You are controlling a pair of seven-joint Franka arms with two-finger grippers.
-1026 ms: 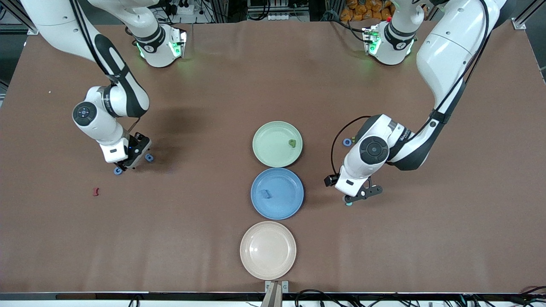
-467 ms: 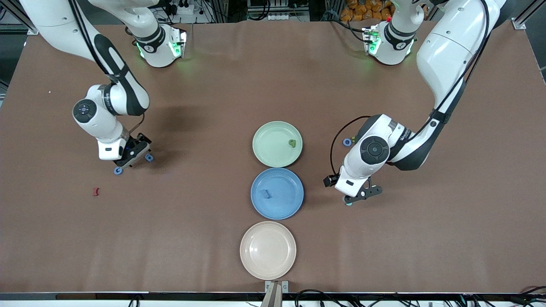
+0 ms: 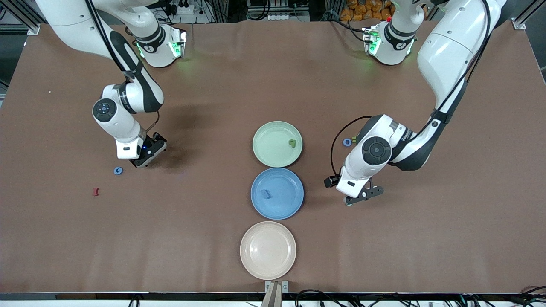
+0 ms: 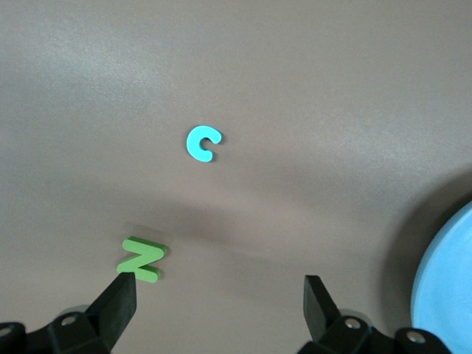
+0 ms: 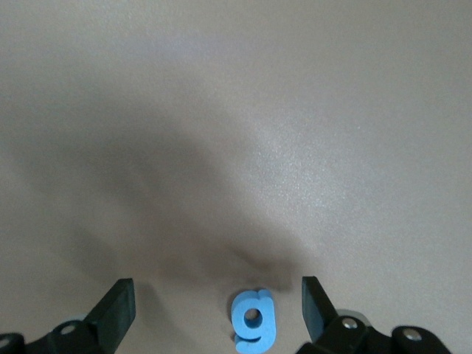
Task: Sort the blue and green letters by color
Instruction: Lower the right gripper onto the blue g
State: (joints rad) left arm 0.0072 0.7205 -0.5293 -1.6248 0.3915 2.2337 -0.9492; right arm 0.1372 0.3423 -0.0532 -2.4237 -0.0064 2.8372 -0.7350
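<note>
Right gripper (image 3: 145, 160) low over the table (image 3: 213, 85), toward the right arm's end, fingers (image 5: 114, 310) spread wide, nothing grasped. Between them, on the table: a blue g (image 5: 253, 318), flat, long axis at a right angle to the line from finger to finger, closer to one finger than to the other. Seen only from the right wrist; from the front, hidden under the gripper.

Just beside this gripper and nearer to the front camera, a blue ring-shaped letter (image 3: 118, 171), perhaps an o, too small to read. Nearer again, a dark red piece (image 3: 96, 192).

Left gripper (image 3: 360, 197) low over the table beside the blue plate (image 3: 294, 204), also released, jaws wide and empty. From the left wrist: a cyan C (image 4: 203, 144) flat on the table, well apart from the fingers (image 4: 118, 306), opening turned roughly toward the blue plate's rim. A green Z (image 4: 141, 259), flat and slanted, just beside one fingertip; touching or not, cannot tell. Not to be made out from the front.

On the green plate (image 3: 264, 145), a green letter (image 3: 292, 143) near the rim. On the blue plate, a blue letter (image 3: 265, 194). Nearest to the front camera, a beige plate (image 3: 268, 268). Beside the left arm's wrist, one more blue round piece (image 3: 347, 142).
</note>
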